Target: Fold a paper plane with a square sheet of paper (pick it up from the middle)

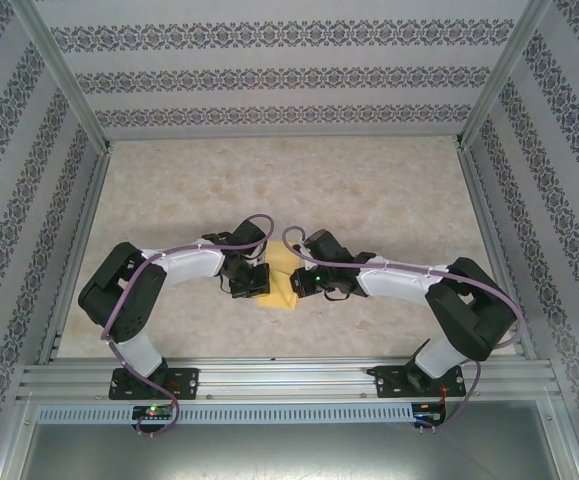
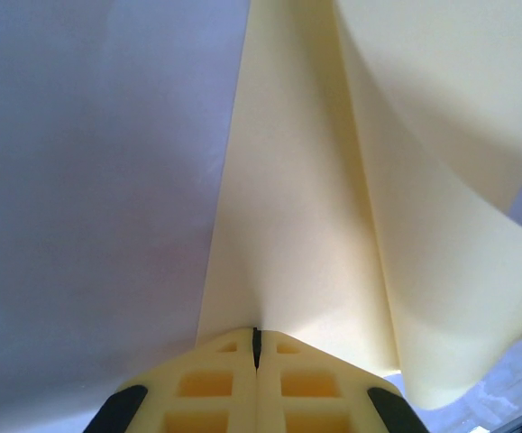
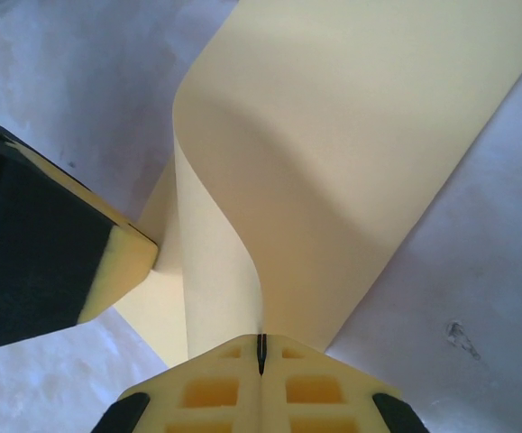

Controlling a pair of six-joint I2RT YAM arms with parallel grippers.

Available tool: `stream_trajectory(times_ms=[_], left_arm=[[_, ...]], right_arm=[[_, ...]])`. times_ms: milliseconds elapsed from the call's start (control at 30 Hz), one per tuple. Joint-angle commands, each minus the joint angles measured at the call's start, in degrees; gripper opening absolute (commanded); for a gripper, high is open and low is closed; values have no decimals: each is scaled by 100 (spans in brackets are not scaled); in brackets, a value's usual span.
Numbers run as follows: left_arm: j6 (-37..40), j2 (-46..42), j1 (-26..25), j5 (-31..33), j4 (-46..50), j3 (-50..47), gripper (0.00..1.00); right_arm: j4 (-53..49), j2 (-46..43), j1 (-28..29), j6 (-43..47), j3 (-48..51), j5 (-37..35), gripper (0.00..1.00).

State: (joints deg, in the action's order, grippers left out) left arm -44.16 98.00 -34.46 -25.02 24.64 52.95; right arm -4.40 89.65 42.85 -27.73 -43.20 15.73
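Left claw (image 2: 256, 345) and right claw (image 3: 261, 350) each clamp an opposite side of the sheet (image 1: 283, 292), bowed up between them

Bright, even light; close wrist views render the paper (image 2: 306, 234) pale, soft.

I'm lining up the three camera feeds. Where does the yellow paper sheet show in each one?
Top external: the paper sheet lies near the middle of the tabletop, between both arms.
Left wrist: it takes up the centre and right, rising from the shut left claw.
Right wrist: it curls across the centre and upper right, out of the shut right claw.
Shared landmark: the pale tabletop beside the sheet.
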Motion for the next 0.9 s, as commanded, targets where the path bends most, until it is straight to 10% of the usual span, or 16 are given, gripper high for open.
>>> stream_trajectory(times_ms=[0,867], left_arm=[[126,154,-61,152,223,81,5],[213,290,-61,153,322,171,4]], right_arm=[[-264,118,-55,327,-190,28,3],[-939,596,-118,858,-861,-474,3]])
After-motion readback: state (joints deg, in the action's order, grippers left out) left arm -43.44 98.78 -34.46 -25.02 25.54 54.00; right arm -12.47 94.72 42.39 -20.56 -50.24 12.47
